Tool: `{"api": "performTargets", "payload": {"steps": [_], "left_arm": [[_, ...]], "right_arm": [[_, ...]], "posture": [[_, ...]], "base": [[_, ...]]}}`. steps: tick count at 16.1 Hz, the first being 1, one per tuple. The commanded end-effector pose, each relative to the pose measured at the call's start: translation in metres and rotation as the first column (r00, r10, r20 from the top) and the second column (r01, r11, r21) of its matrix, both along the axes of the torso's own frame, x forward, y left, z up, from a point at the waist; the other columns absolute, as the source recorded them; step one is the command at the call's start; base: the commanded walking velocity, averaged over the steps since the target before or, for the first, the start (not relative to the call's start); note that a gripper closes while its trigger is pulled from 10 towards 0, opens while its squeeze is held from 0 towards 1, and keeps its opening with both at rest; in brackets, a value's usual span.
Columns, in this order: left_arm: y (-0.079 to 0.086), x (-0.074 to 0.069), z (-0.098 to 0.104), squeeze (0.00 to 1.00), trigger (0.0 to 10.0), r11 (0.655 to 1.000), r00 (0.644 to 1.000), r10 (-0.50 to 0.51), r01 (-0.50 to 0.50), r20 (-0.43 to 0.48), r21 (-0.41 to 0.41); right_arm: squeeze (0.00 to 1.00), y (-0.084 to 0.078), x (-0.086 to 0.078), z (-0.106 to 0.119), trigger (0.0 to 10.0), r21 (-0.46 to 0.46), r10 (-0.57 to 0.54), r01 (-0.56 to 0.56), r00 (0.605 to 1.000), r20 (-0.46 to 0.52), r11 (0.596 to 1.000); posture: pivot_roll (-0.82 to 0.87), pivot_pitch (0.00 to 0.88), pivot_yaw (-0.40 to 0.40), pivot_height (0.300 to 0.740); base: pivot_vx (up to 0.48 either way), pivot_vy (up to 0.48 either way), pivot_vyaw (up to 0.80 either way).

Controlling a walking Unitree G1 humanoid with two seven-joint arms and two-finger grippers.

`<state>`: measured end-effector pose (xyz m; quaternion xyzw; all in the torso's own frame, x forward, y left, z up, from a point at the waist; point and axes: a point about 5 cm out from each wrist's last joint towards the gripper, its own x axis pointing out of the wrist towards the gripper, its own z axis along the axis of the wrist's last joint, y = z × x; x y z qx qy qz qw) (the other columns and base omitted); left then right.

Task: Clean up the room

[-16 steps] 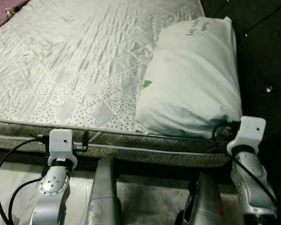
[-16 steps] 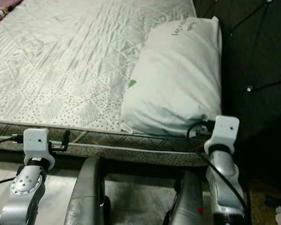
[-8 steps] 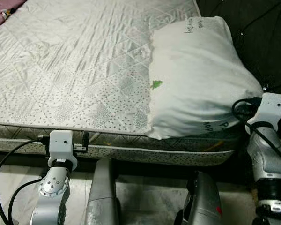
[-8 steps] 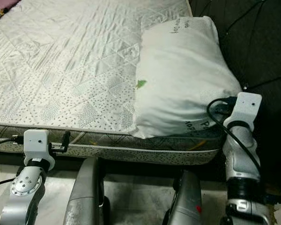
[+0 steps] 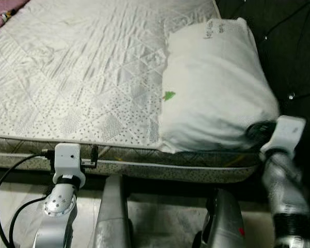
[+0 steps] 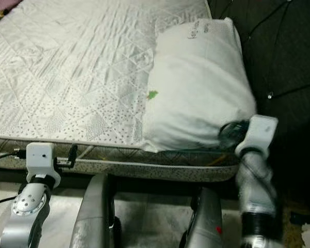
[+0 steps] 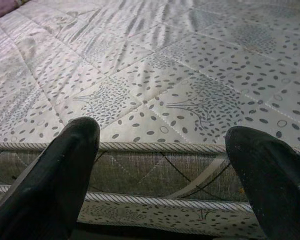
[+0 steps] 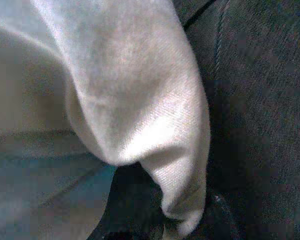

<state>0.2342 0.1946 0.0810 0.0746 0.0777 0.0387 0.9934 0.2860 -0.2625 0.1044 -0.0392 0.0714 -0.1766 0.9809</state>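
Observation:
A white pillow [image 5: 217,88] lies on the quilted mattress [image 5: 77,72], at its right end against the dark headboard. My right gripper [image 8: 177,220] is at the pillow's near right corner, shut on a fold of the pillow [image 8: 140,90] that hangs between its black fingers [image 8: 132,200]. The right wrist [image 5: 284,132] looks blurred beside that corner. My left gripper [image 7: 162,131] is open, its fingers [image 7: 65,165] wide apart, level with the mattress's near edge [image 7: 160,146] and holding nothing.
The dark tufted headboard [image 5: 294,46] stands along the right. A bit of purple cloth [image 5: 5,8] lies at the bed's far left corner. My own legs [image 5: 113,217] stand on pale floor close to the bed frame.
The right arm has swung back left and down from half a second ago, and the pillow's near corner has shifted left with it. The left arm has not moved.

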Motion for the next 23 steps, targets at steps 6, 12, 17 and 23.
{"api": "performTargets", "payload": {"steps": [6,12,17,23], "left_arm": [[0.002,0.001,-0.002,0.00,10.0,1.000,1.000,0.012,-0.012,-0.011,0.011],[0.002,0.003,-0.001,0.00,10.0,1.000,1.000,0.017,-0.017,-0.006,0.011],[0.002,0.002,-0.002,0.00,10.0,1.000,1.000,0.017,-0.017,-0.009,0.011],[0.000,0.008,-0.004,0.00,10.0,1.000,1.000,-0.003,0.003,-0.019,0.007]], "right_arm": [[1.00,0.013,-0.007,-0.017,10.0,0.038,0.078,-0.075,0.994,-0.073,0.996],[1.00,-0.016,0.035,0.022,10.0,0.046,0.007,-0.008,1.000,0.017,0.999],[1.00,-0.020,0.038,0.024,10.0,0.053,0.027,-0.028,1.000,0.008,0.998],[1.00,0.034,-0.050,-0.044,10.0,0.044,0.254,-0.250,0.957,-0.142,0.967]], "posture": [[0.10,0.066,0.024,0.532],[0.10,0.060,0.026,0.532],[0.11,0.057,0.018,0.532],[0.08,0.049,0.029,0.532]], "base": [[0.000,0.000,0.00],[0.000,0.000,0.00],[0.000,0.000,0.00],[0.000,0.000,0.00]]}}
